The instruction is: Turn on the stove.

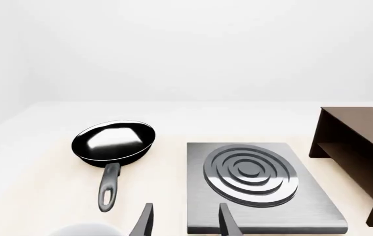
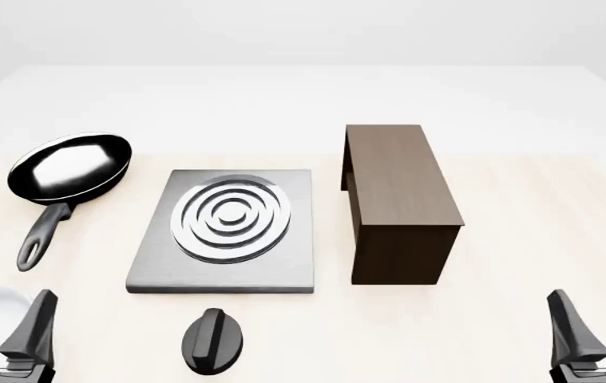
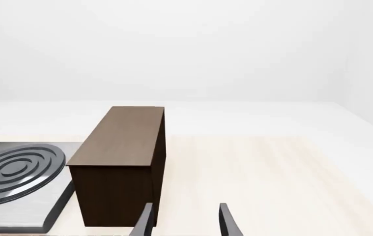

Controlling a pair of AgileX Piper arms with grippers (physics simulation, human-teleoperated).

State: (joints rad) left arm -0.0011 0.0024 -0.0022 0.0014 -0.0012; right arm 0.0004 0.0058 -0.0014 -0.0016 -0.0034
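I am holding my left gripper released and empty at the near left edge of the worktop, and the knob is lying off to its right, just in front of the stove, its ridge running roughly away from me. My right gripper, also released, is sitting well apart, so the left arm is nearer. The pale worktop around the knob is lying open, the pan and cabinet standing farther back.
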